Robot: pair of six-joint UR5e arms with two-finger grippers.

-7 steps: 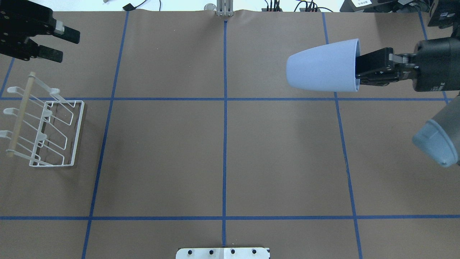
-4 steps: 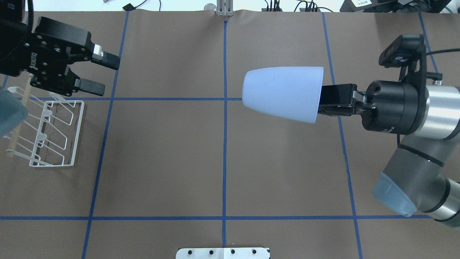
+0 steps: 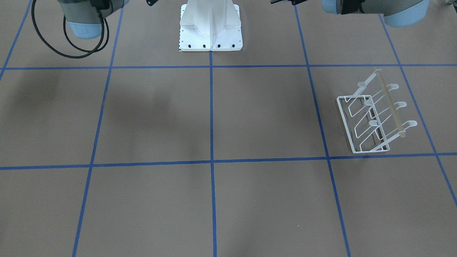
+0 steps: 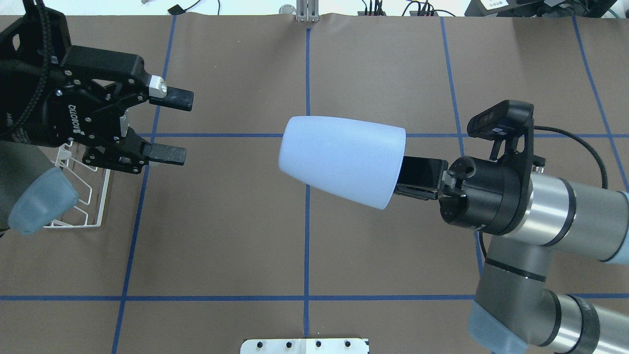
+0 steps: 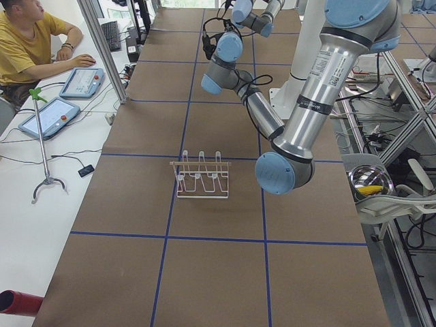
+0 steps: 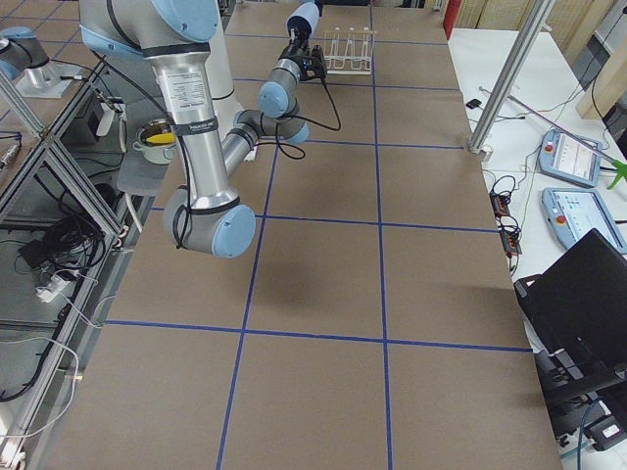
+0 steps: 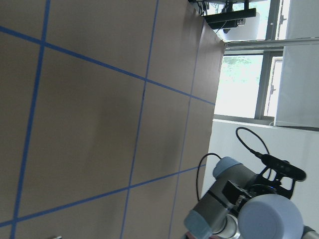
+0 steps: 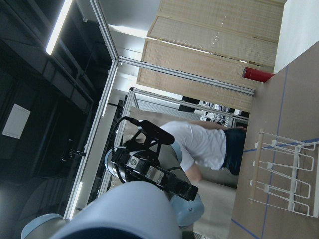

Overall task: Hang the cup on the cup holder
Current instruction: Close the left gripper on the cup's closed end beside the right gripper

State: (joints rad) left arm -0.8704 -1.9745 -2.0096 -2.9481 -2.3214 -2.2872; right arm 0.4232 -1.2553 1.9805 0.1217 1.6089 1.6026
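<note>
The pale blue cup (image 4: 341, 164) hangs on its side above the table's middle, base pointing left. My right gripper (image 4: 415, 177) is shut on its rim, with the fingertips hidden by the cup. My left gripper (image 4: 184, 128) is open and empty, facing the cup's base with a clear gap between them. The white wire cup holder (image 4: 93, 196) stands at the table's left, mostly hidden under the left gripper. It shows whole in the front-facing view (image 3: 371, 121), with its wooden rod on top. The cup's base shows in the left wrist view (image 7: 271, 216).
The robot's white base plate (image 4: 304, 345) sits at the near table edge. Blue tape lines (image 4: 307, 73) cross the brown table. Cables lie along the far edge. An operator (image 5: 27, 41) sits beyond the table's far side with tablets.
My right gripper has carried the cup left and nearer, to the table's middle. My left gripper has moved right and nearer, over the cup holder, and stays open.
</note>
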